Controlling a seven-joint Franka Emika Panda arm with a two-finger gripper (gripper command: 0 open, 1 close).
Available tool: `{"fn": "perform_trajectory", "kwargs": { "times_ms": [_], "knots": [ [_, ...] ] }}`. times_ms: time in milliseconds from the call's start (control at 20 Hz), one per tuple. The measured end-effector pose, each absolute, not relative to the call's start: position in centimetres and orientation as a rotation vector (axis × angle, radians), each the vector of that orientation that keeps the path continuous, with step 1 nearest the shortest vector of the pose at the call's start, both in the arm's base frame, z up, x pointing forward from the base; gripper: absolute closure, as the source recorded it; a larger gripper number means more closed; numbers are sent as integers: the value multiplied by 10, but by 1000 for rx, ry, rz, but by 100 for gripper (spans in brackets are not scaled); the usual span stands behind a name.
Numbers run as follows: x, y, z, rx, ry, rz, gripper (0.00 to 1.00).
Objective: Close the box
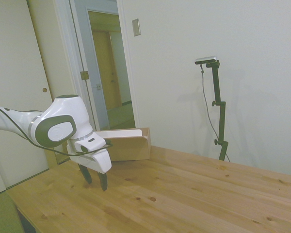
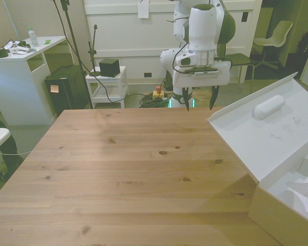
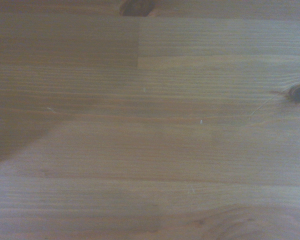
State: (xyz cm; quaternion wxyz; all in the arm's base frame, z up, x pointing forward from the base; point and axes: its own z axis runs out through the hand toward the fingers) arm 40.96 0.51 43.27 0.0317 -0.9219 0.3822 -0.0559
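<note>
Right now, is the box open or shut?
Open. In the front view the box has its flap raised and tilted back, white inside showing. The gripper hangs apart from it, jaws spread.

box [image 2: 277,154] — front view's right, on table [image 2: 118,169]

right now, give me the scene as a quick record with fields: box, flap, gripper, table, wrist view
box: open, at the front view's right edge of the table, white inside
flap: raised and tilted back, white inner face showing, with an oval bump
gripper: open, empty, pointing down above the table's far edge, clear of the box
table: wooden, bare in front of the gripper
wrist view: only wood grain and a dark knot
task state: box not yet closed
</note>
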Motion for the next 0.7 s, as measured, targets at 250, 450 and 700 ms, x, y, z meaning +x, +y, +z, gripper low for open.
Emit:
{"fn": "perform_trajectory", "kwargs": {
  "times_ms": [250, 450, 700],
  "knots": [
    [411, 5, 434, -2841, 1175, -176, 0],
    [431, 12, 452, -2844, 1145, -228, 0],
    [476, 25, 483, -2867, 1045, -321, 0]
  ]
}}
